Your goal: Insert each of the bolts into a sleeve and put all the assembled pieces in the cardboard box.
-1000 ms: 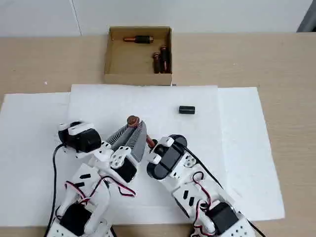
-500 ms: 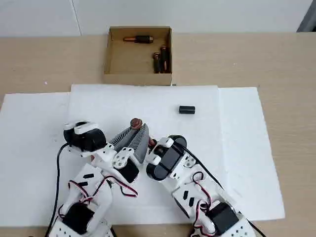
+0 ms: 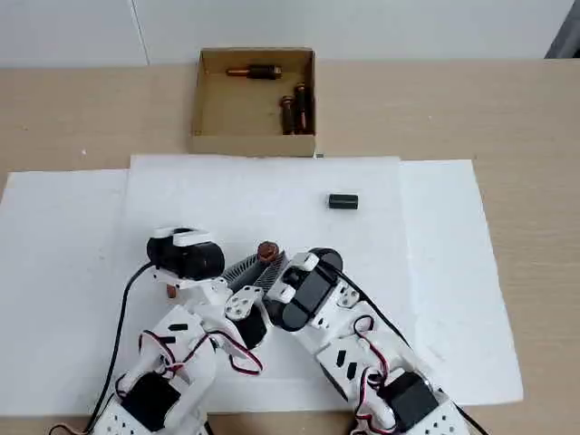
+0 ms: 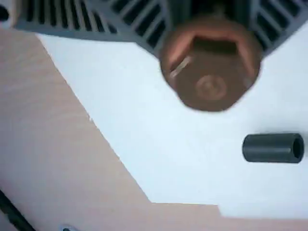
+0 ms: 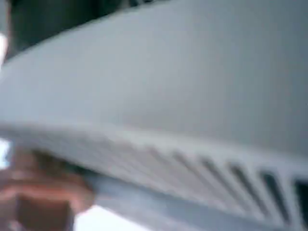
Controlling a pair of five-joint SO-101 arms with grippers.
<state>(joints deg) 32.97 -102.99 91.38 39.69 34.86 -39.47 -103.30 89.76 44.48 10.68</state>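
Crowding the bolt (image 3: pixel 266 250): right arm (image 3: pixel 308 285).

No writing, number or sign can be read anywhere; the head of the bolt (image 4: pixel 210 67) carries a small round stamped mark in its middle, but it is too blurred to make out.

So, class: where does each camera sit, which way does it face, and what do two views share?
High view: fixed above the table, looking down; left arm and right arm in the foreground, cardboard box beyond.
Left wrist view: on the left arm, looking past its own fingers, shut on the bolt, toward the loose sleeve.
Right wrist view: on the right arm, close against a grey ribbed surface, beside what looks like the bolt.
Shared: high and left wrist views both show bolt and sleeve.
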